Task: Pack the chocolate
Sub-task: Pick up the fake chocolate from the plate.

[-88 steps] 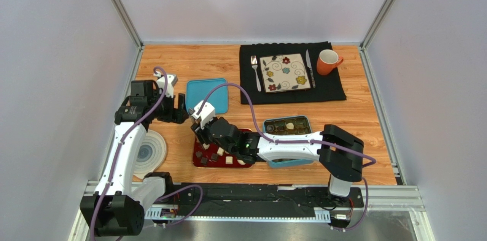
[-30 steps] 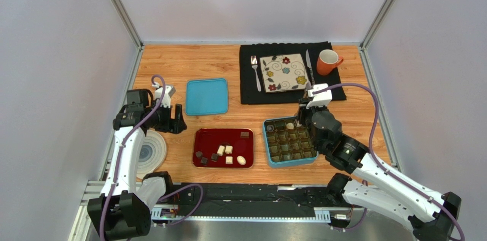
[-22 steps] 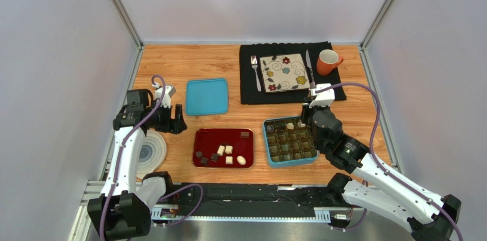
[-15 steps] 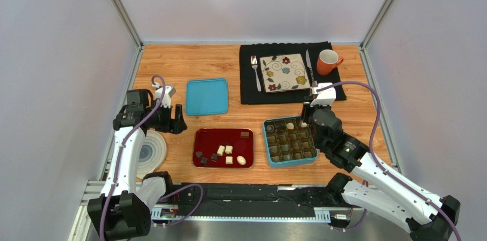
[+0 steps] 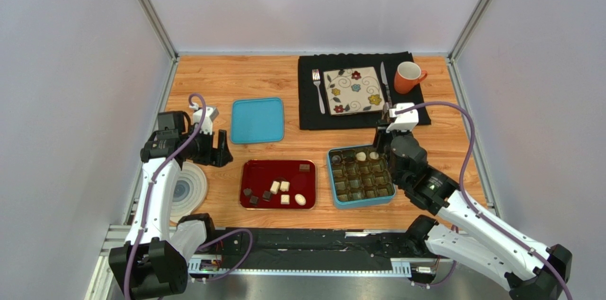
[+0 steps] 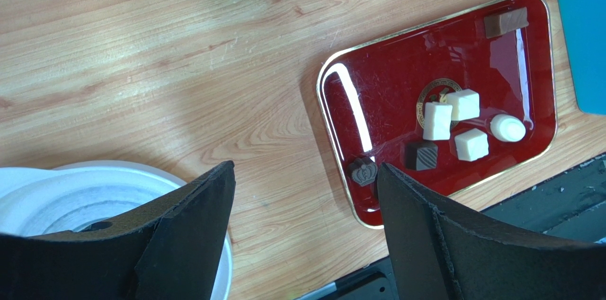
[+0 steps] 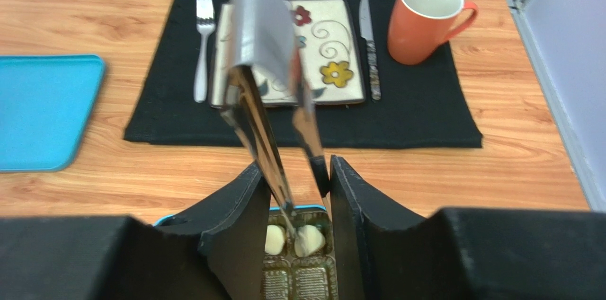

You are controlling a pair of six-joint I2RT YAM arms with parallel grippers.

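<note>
Several chocolates, white cubes [image 6: 437, 121] and dark pieces [image 6: 421, 155], lie on the red tray [image 5: 259, 169], also in the left wrist view [image 6: 370, 80]. The blue box [image 5: 331, 181] holds two white chocolates [image 5: 360, 156] in its back row, seen in the right wrist view [image 7: 275, 240]. My right gripper [image 5: 389, 146] [image 7: 299, 172] is shut on metal tongs [image 7: 264, 51]. The tong tips stand either side of the right-hand white chocolate [image 7: 309, 240]. My left gripper [image 5: 222, 149] [image 6: 306, 171] is open and empty, left of the tray.
The blue lid [image 5: 257, 120] lies behind the tray. A black placemat [image 5: 420, 112] at the back holds a flowered plate [image 5: 354, 90], fork [image 5: 318, 89], knife [image 5: 385, 83] and orange mug [image 5: 408, 77]. A white round dish [image 5: 190, 188] sits by the left arm.
My right arm has swung from the red tray to the box's back right corner with the tongs. A second white chocolate now sits in the back row. The left arm moved only slightly.
</note>
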